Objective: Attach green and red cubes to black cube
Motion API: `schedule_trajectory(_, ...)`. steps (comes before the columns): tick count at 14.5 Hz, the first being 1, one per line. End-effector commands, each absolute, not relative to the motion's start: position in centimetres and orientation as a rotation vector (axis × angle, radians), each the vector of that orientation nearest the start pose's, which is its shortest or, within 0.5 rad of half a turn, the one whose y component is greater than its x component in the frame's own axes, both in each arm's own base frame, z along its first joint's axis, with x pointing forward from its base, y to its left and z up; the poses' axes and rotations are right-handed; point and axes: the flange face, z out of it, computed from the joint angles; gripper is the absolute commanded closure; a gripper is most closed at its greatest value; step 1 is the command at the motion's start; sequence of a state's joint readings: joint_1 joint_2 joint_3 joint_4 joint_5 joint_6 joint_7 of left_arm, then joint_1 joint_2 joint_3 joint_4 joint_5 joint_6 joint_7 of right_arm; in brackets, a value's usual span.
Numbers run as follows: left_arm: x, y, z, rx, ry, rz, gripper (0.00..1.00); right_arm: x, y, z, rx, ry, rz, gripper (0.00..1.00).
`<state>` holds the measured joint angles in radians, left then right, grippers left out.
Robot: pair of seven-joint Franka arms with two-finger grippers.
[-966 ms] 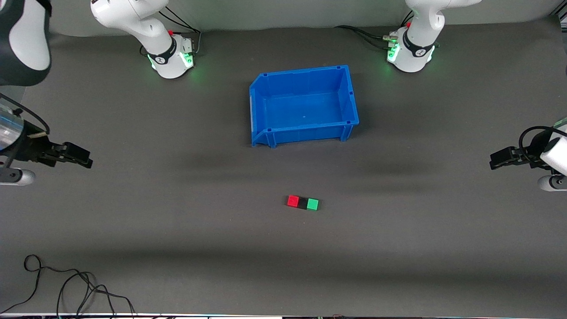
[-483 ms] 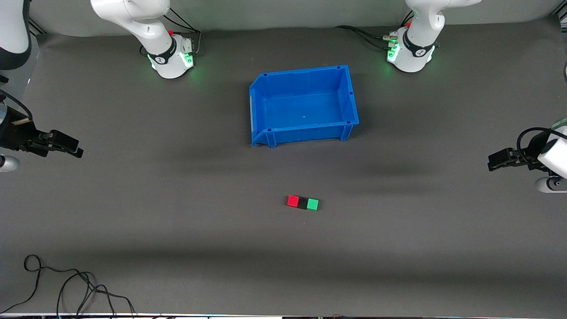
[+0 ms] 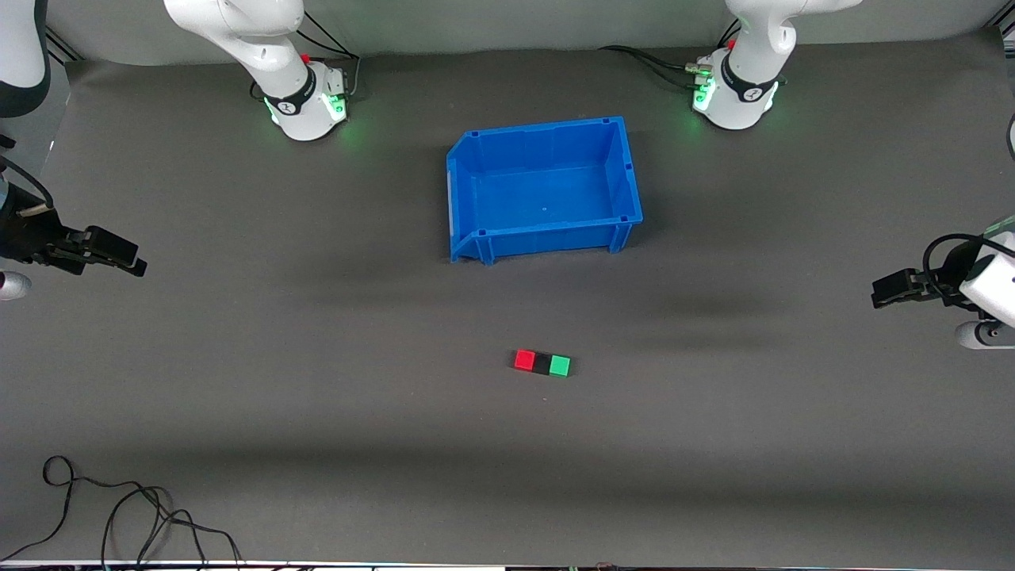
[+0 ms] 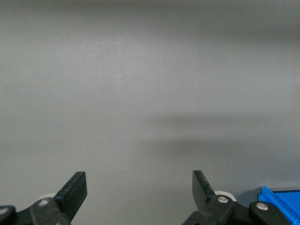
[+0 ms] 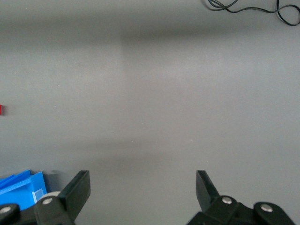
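Observation:
The red cube [image 3: 524,359], black cube [image 3: 541,363] and green cube [image 3: 560,365] lie joined in one row on the mat, nearer to the front camera than the blue bin, with the black one in the middle. My left gripper [image 3: 879,290] is open and empty at the left arm's end of the table; the left wrist view shows its gripper [image 4: 139,187] over bare mat. My right gripper [image 3: 131,259] is open and empty at the right arm's end; the right wrist view shows its gripper [image 5: 143,187] over bare mat and a sliver of the red cube [image 5: 1,109].
An empty blue bin [image 3: 626,176] stands between the two arm bases. Its corner shows in the left wrist view [image 4: 281,201] and the right wrist view [image 5: 21,187]. A black cable [image 3: 119,515] lies coiled at the front corner by the right arm's end.
My right gripper has drawn back toward the right arm's end of the table. My left gripper has barely shifted. The cubes have not moved.

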<state>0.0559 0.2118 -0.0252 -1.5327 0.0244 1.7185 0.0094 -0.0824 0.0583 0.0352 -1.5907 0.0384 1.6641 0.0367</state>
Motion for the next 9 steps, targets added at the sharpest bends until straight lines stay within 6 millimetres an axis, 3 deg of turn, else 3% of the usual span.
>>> schedule_trajectory(1,62.6,2.43,53.59,-3.129,-0.004,0.056,0.0,56.92,-2.51,59.27,-3.122,0.122,0.0,0.0)
schedule_trajectory(9,62.66,2.43,53.4,-3.129,-0.006,0.061,0.0,57.22,-2.0,59.15,-3.12,0.112,0.019,0.0)
